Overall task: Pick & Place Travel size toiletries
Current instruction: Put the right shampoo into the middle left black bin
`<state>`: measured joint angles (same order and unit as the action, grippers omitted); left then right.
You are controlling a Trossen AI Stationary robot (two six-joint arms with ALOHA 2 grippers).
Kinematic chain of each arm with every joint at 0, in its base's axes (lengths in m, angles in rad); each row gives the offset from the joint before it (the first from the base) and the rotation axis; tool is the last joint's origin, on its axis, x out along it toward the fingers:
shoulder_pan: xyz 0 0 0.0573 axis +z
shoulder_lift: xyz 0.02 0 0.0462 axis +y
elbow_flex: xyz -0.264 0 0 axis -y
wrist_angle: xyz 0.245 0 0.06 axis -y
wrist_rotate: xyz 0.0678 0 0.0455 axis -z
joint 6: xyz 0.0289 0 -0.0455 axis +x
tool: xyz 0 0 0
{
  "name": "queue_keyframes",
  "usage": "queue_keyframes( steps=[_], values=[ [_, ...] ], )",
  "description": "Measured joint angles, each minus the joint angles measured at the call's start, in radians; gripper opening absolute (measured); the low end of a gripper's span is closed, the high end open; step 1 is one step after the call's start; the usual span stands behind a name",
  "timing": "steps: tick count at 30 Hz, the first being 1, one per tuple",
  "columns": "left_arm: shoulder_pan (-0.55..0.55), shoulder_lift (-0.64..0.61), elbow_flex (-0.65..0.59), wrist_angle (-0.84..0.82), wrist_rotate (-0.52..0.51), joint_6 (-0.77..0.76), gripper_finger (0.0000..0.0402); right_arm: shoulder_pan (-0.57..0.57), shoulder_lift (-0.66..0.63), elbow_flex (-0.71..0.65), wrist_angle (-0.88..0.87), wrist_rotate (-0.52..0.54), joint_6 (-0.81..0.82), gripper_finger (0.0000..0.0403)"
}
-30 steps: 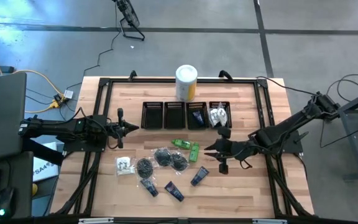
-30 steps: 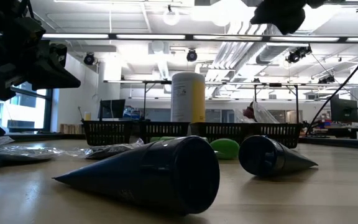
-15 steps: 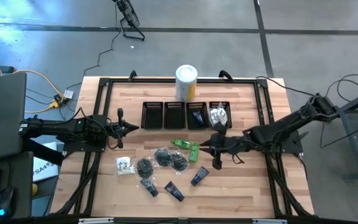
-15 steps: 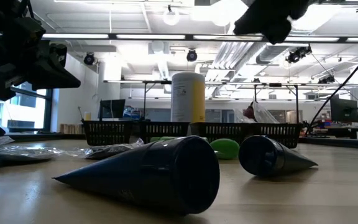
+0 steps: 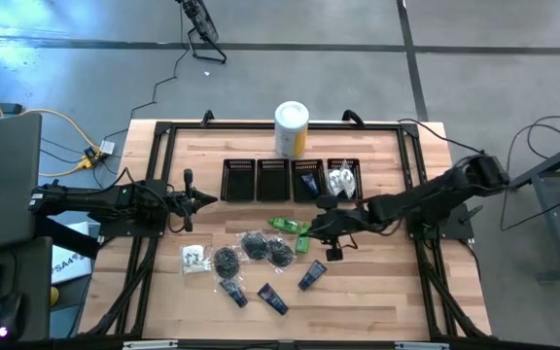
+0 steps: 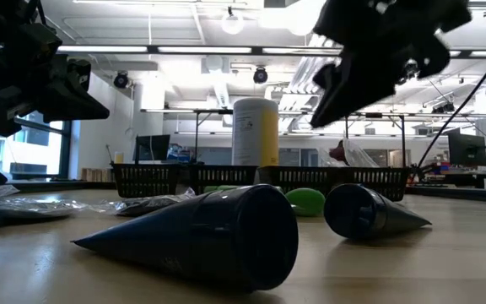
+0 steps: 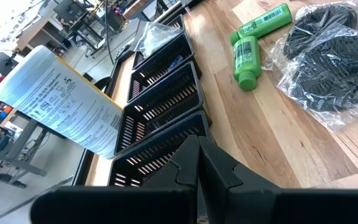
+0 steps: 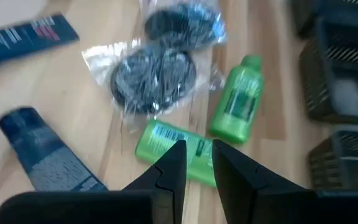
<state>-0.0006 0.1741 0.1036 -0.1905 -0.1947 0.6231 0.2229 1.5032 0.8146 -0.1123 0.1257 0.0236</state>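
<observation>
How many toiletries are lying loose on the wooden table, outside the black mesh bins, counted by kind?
Dark blue squeeze tubes: 3
Bright green plastic bottles: 2
Black round bundles in clear bags: 3
Clear plastic sachet with white contents: 1
Total: 9
</observation>
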Motion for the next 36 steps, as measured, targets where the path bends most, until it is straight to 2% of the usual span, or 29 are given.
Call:
queue_keyframes(
  steps=[4, 15, 20, 26, 29, 36],
  values=[
    [0.000, 0.000, 0.000, 0.000, 0.000, 0.000, 0.0001, -0.024, 0.054, 0.000, 0.041, -0.046, -0.034, 0.0070],
    [0.000, 0.000, 0.000, 0.007, 0.040, -0.003, 0.0001, -0.023, 0.074, 0.003, 0.070, -0.059, -0.081, 0.0070],
    [0.000, 0.000, 0.000, 0.007, 0.047, 0.000, 0.0001, -0.024, 0.088, 0.146, -0.156, -0.024, -0.094, 0.0070],
    [0.000, 0.000, 0.000, 0.006, 0.047, 0.000, 0.0001, -0.034, 0.118, 0.292, -0.286, -0.047, -0.250, 0.0070],
    [0.000, 0.000, 0.000, 0.000, 0.047, 0.000, 0.0001, -0.040, 0.142, 0.307, -0.365, -0.054, -0.306, 0.0070],
    [0.000, 0.000, 0.000, -0.001, 0.045, 0.000, 0.0001, -0.048, 0.159, 0.310, -0.382, -0.077, -0.347, 0.0070]
  ],
)
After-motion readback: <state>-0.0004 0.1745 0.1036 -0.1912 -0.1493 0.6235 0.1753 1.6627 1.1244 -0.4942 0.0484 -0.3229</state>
